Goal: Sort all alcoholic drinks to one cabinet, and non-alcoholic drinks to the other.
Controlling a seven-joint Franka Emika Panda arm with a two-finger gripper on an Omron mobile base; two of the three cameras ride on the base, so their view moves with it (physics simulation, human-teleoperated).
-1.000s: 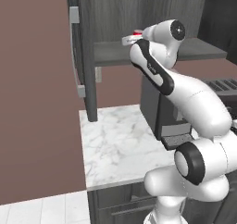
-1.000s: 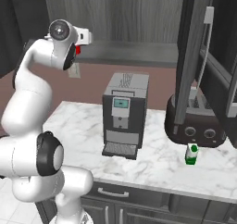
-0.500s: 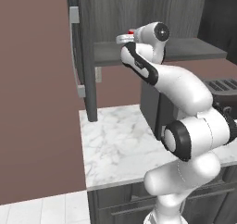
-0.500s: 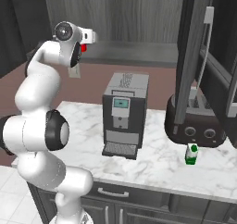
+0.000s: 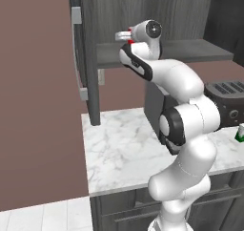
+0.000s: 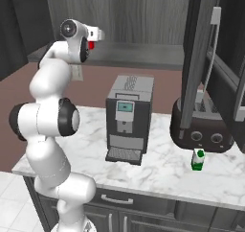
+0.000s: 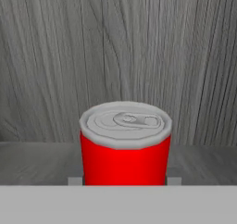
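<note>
A small plain red can (image 7: 124, 156) with a silver top fills the middle of the hand view, and my gripper (image 7: 124, 181) is shut on it, one small fingertip (image 7: 75, 181) showing at either side of its base. In the base views the gripper (image 5: 124, 36) (image 6: 97, 35) holds the can (image 5: 129, 43) (image 6: 91, 44) at the level of the shelf (image 5: 190, 51) of the open left cabinet, whose wood-grain back wall (image 7: 139, 56) is close ahead. I cannot tell whether the can touches the shelf. A green-and-white bottle (image 6: 197, 159) (image 5: 239, 133) stands on the counter by the toaster.
The left cabinet's door (image 5: 78, 44) hangs open at the left, and another open door (image 6: 201, 58) stands at the right. A coffee machine (image 6: 127, 118) and a dark toaster (image 6: 201, 130) stand on the marble counter (image 5: 114, 149) below the shelf.
The hand has carried the red can further in over the cabinet shelf, leftward in the left base view, while the arm's upper links swung round. The gripper stayed shut.
</note>
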